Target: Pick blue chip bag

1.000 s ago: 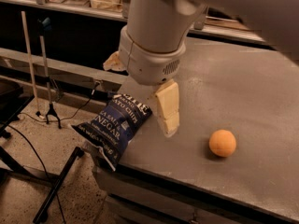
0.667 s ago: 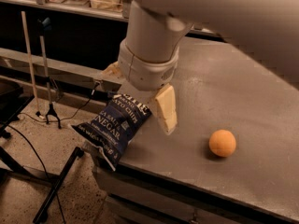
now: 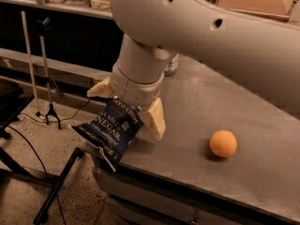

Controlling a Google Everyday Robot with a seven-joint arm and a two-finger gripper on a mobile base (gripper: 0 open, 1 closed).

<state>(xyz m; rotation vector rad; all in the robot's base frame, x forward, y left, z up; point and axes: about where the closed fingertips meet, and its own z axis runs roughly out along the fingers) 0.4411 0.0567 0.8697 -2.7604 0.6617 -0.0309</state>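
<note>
The end effector sits low over the near corner of the worktop, fingers spread wide astride the blue chip bag (which overhangs the edge), apparently placed to close on it.

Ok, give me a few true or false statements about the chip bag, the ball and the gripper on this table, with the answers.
1. The blue chip bag hangs partly over the edge of the table. True.
2. The orange ball lies on top of the bag. False: it sits on the table, well apart from the bag.
3. The gripper is at the bag's upper end, with its fingers open on either side. True.
4. The gripper is positioned over the orange ball. False: it is at the bag, near the table's edge, and the ball lies untouched.
</note>
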